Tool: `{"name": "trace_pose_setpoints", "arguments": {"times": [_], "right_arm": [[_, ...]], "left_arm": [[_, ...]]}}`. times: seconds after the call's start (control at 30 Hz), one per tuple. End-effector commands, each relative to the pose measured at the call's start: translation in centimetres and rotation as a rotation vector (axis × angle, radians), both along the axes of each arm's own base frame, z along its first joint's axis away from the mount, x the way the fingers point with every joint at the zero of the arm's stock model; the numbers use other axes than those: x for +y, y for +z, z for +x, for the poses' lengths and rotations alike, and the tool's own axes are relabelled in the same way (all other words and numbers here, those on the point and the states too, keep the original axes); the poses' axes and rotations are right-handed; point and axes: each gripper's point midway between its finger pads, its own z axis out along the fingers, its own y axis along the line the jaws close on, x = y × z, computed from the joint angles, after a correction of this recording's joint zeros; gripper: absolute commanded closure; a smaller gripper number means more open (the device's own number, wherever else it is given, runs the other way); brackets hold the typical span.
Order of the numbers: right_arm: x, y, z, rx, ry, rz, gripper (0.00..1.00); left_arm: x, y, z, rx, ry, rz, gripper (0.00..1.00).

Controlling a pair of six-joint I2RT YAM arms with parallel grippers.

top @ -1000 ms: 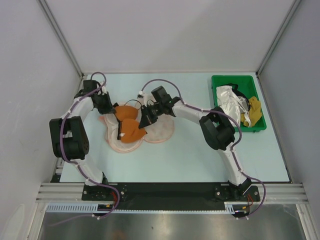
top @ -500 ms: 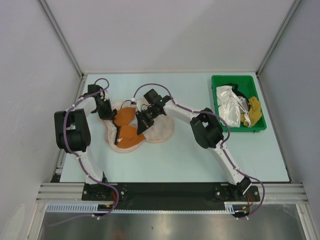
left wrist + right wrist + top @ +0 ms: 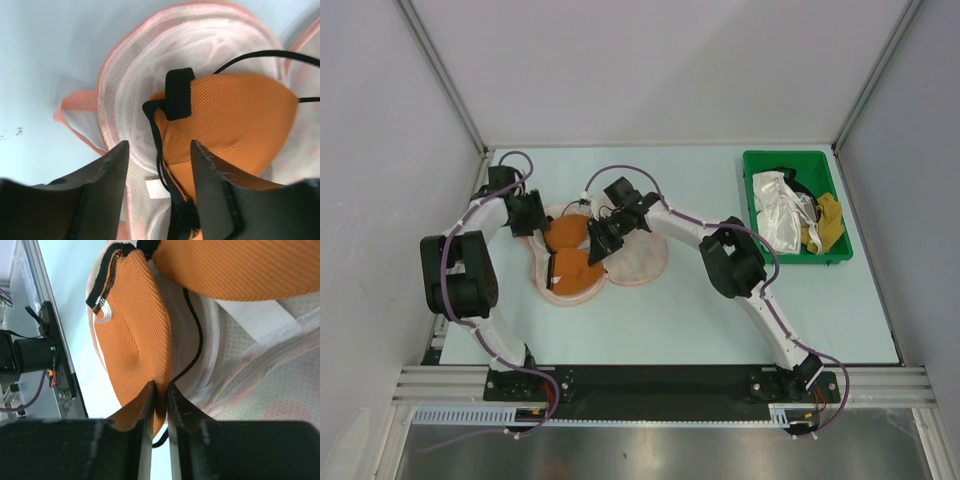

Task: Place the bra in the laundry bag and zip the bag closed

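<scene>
1. The left pincer (image 3: pixel 159 150) stands wide open and holds nothing.
2. Between its two fingers (image 3: pixel 107 187) I see a thin black strap (image 3: pixel 156 132) and the white mesh of the laundry bag (image 3: pixel 127 95).
3. Just ahead of this pincer lies one cup of the orange bra (image 3: pixel 240 125), resting on the mesh. A black strap tab (image 3: pixel 179 93) lies over the cup's near edge.
4. The right pincer (image 3: pixel 160 386) is narrow, almost closed. It pinches the rim of the other cup of the orange bra (image 3: pixel 135 325).
5. To the right side of this pincer the pale mesh and speckled cloth of the laundry bag (image 3: pixel 245 375) spread out, and a black strap (image 3: pixel 194 335) runs across them.
6. From above, the laundry bag (image 3: pixel 642 262) lies open and flat on the worktop (image 3: pixel 700 320).
7. Both cups of the orange bra (image 3: pixel 565 236) rest on the bag between the left pincer (image 3: pixel 532 216) and the right pincer (image 3: pixel 597 250).
8. A green bin (image 3: pixel 756 170) with crumpled cloth stands well apart from the right pincer, on the side away from the left pincer.
</scene>
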Motion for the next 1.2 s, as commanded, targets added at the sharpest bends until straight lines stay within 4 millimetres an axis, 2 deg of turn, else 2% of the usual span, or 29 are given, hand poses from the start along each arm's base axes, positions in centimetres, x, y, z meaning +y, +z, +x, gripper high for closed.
{"name": "trace_pose_setpoints", "arguments": {"times": [0.0,0.23,0.27,0.3,0.37,0.4,0.43,0.47,0.5,0.53,0.57,0.6,0.63,0.67,0.73,0.77,0.83,0.87,0.93,1.07,1.17], "right_arm": [[1.2,2.4,0.8,-0.030,-0.029,0.058,0.77],[0.2,3.2,3.4,-0.081,-0.114,0.037,0.64],[0.0,3.5,3.9,-0.089,-0.134,0.031,0.59],[-0.5,3.2,4.9,-0.108,-0.180,0.004,0.59],[-1.6,3.7,5.3,-0.116,-0.238,-0.025,0.55],[-2.1,3.6,6.0,-0.143,-0.288,-0.048,0.51],[-2.6,4.1,6.3,-0.140,-0.332,-0.051,0.48],[-3.2,4.1,6.2,-0.138,-0.361,-0.058,0.41],[-4.0,4.9,6.1,-0.161,-0.399,-0.046,0.38],[-4.4,5.0,5.7,-0.150,-0.422,-0.045,0.36],[-4.7,5.2,5.2,-0.124,-0.453,-0.043,0.35],[-5.4,5.6,4.2,-0.120,-0.477,-0.032,0.34],[-5.3,5.8,3.2,-0.110,-0.480,-0.021,0.33],[-4.8,6.7,2.7,-0.104,-0.493,0.025,0.30],[-5.2,6.4,0.6,-0.066,-0.496,0.038,0.28],[-4.2,7.0,-0.5,-0.033,-0.502,0.084,0.28],[-4.0,6.4,-2.2,0.004,-0.514,0.100,0.28],[-3.0,6.8,-2.8,-0.006,-0.512,0.139,0.28],[-2.8,6.1,-3.6,0.014,-0.555,0.139,0.28],[-1.8,5.5,-3.4,0.017,-0.600,0.139,0.28],[-1.0,4.7,-3.1,0.038,-0.617,0.147,0.34]], "left_arm": [[0.9,3.5,0.9,-0.125,0.024,0.031,0.38],[0.3,6.6,0.2,-0.211,0.059,-0.004,0.25],[0.0,7.1,0.0,-0.223,0.066,-0.019,0.18],[-0.6,8.1,-0.6,-0.247,0.074,-0.051,0.11],[-1.1,8.9,-1.5,-0.269,0.091,-0.082,0.07],[-1.6,9.6,-2.7,-0.294,0.110,-0.113,0.03],[-2.6,9.9,-3.4,-0.306,0.091,-0.160,0.03],[-3.0,10.4,-3.8,-0.338,0.087,-0.183,0.03],[-3.6,9.4,-5.0,-0.317,0.104,-0.219,0.04],[-4.2,10.7,-5.8,-0.366,0.094,-0.245,0.05],[-4.6,10.9,-6.0,-0.389,0.085,-0.267,0.06],[-5.0,9.9,-6.9,-0.369,0.089,-0.285,0.07],[-5.7,10.0,-7.4,-0.366,0.068,-0.313,0.07],[-6.1,9.5,-7.8,-0.345,0.060,-0.333,0.09],[-6.6,8.0,-8.5,-0.292,0.069,-0.367,0.10],[-6.7,7.7,-8.8,-0.280,0.075,-0.373,0.12],[-6.5,6.9,-9.0,-0.266,0.086,-0.360,0.13],[-6.1,6.5,-9.0,-0.258,0.101,-0.342,0.16],[-6.0,6.4,-8.9,-0.252,0.107,-0.335,0.18],[-5.6,6.5,-9.0,-0.233,0.104,-0.305,0.25],[-4.9,6.4,-8.9,-0.220,0.110,-0.267,0.27]]}}
